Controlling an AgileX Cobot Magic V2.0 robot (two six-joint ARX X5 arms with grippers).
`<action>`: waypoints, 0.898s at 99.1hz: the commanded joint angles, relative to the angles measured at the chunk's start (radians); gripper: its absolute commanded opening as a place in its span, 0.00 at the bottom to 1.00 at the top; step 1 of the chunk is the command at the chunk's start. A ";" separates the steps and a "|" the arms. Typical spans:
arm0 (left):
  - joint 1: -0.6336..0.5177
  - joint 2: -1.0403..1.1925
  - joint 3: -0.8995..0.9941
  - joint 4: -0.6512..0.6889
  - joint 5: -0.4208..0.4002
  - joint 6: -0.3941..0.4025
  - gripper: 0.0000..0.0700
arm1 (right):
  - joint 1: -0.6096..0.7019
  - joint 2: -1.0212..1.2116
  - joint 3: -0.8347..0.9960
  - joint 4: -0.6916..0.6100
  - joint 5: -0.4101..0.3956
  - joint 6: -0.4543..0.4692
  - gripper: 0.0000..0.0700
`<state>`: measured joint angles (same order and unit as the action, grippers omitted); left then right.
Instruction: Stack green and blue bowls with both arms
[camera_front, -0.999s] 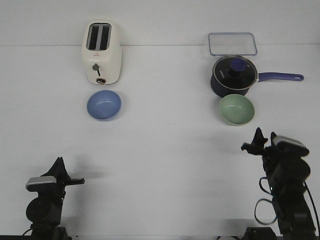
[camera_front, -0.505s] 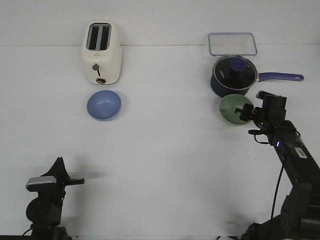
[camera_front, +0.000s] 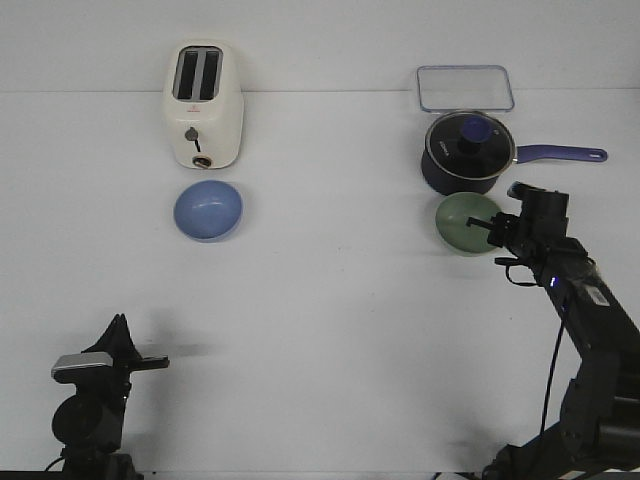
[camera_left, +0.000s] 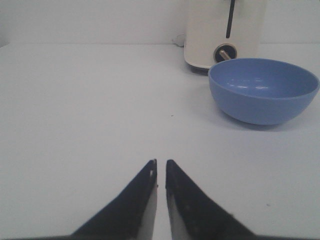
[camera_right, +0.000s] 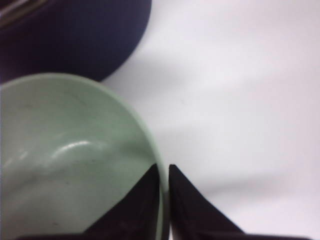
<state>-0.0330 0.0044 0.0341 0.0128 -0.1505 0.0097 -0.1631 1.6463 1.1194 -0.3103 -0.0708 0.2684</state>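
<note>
The pale green bowl (camera_front: 463, 222) sits on the white table just in front of the saucepan. My right gripper (camera_front: 493, 228) is shut on its right rim; in the right wrist view one finger is inside the green bowl (camera_right: 65, 165) and one outside, the rim pinched at my gripper (camera_right: 163, 170). The periwinkle blue bowl (camera_front: 208, 210) stands in front of the toaster at the left, also in the left wrist view (camera_left: 262, 90). My left gripper (camera_front: 118, 325) rests low at the near left, shut and empty (camera_left: 160, 165), well short of the blue bowl.
A cream toaster (camera_front: 203, 104) stands behind the blue bowl. A dark blue saucepan (camera_front: 468, 152) with a glass lid and a long handle pointing right touches close behind the green bowl. A clear plastic lid (camera_front: 465, 88) lies at the back right.
My right arm swung up from the near right to the green bowl and closed on its right rim; the bowl has shifted slightly left. The left arm has not moved.
</note>
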 joint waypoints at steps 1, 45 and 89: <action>0.001 -0.001 -0.020 0.014 0.002 0.002 0.02 | -0.006 -0.071 0.021 -0.002 -0.032 -0.013 0.00; 0.001 -0.001 -0.020 0.015 0.002 0.002 0.02 | 0.367 -0.633 -0.251 -0.172 -0.113 0.026 0.00; 0.001 -0.001 -0.020 0.016 0.002 0.002 0.02 | 0.862 -0.607 -0.518 -0.079 0.064 0.172 0.00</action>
<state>-0.0330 0.0044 0.0341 0.0147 -0.1505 0.0097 0.6750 1.0134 0.6033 -0.4057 -0.0345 0.3996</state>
